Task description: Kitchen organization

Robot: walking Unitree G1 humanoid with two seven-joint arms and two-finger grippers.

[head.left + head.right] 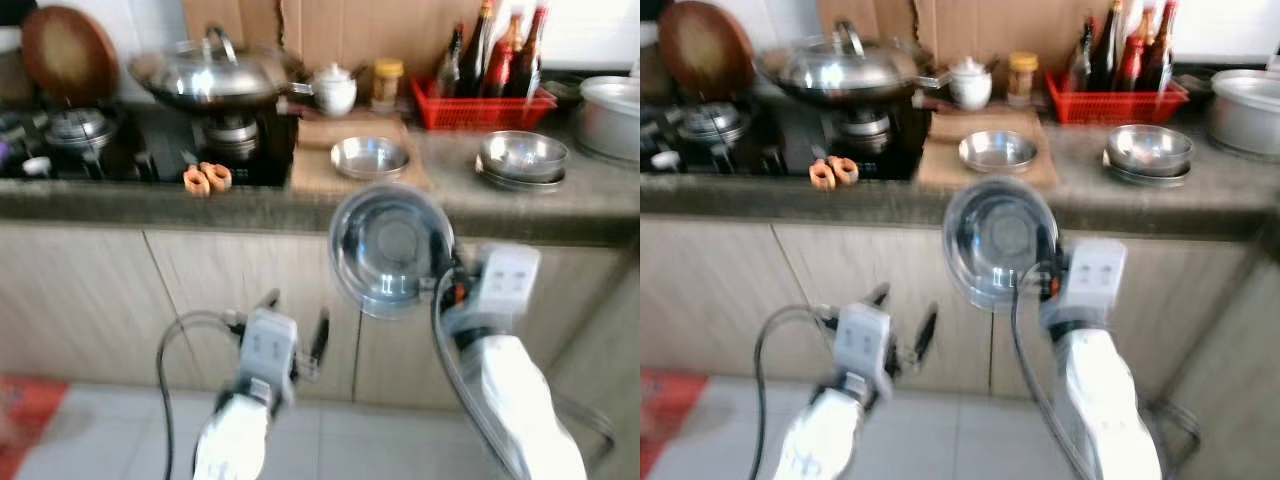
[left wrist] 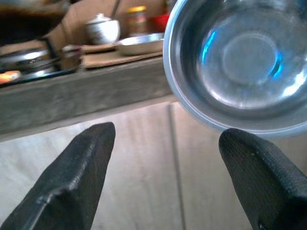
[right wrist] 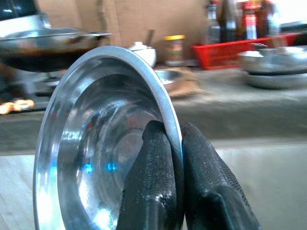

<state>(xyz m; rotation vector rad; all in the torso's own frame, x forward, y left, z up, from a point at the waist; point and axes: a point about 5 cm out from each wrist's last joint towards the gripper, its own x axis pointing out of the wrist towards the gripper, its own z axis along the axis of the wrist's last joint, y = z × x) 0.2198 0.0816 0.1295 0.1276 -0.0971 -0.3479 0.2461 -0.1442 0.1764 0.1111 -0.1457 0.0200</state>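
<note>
Centre frame: right gripper [image 3: 175, 158] pinching steel bowl [image 1: 390, 245] by its rim; lower left, left gripper [image 2: 168, 167] spread wide.

wok [image 1: 215, 75] on stove | teapot [image 1: 335, 89] | jar [image 1: 386, 82] | cabinet doors [image 1: 90, 300] | floor tiles [image 1: 110, 440]

Your head views are softly blurred throughout under even, moderately bright light. Blue-white glare streaks the steel bowl [image 2: 244, 57]. In your right wrist view the counter [image 3: 249, 103] behind is out of focus.
</note>
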